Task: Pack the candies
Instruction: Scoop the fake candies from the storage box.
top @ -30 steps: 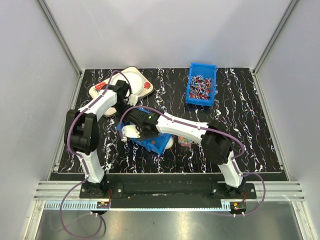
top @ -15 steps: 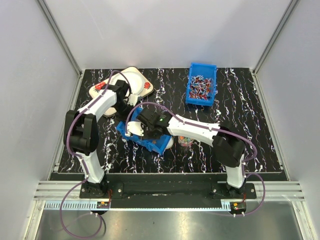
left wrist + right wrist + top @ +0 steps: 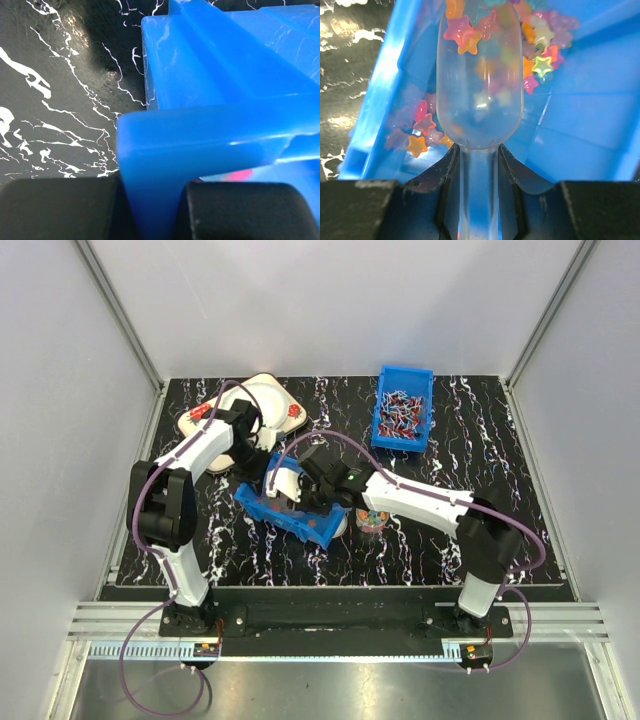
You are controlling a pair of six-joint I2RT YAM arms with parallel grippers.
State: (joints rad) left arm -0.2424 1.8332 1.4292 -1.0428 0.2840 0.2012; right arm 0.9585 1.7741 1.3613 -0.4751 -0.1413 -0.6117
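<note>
The candies (image 3: pixel 417 142) are small star-shaped sweets in pink, orange, yellow and green, lying in the tilted blue bin (image 3: pixel 300 520). My right gripper (image 3: pixel 479 170) is shut on the handle of a clear plastic scoop (image 3: pixel 480 75), whose bowl reaches into the bin (image 3: pixel 590 120) over the candies. In the top view the right gripper (image 3: pixel 297 490) is over the bin. My left gripper (image 3: pixel 152 210) is shut on the bin's rim (image 3: pixel 210 125), at its far corner in the top view (image 3: pixel 265 448).
A small clear cup (image 3: pixel 372 520) holding some coloured candies stands right of the tilted bin. A second blue bin (image 3: pixel 402 410) with wrapped red-white sweets is at the back right. A white plate-like device (image 3: pixel 255 400) with red parts is at the back left.
My right arm has swung to the right and back, drawing the scoop along the bin. The left gripper keeps its hold on the rim.
</note>
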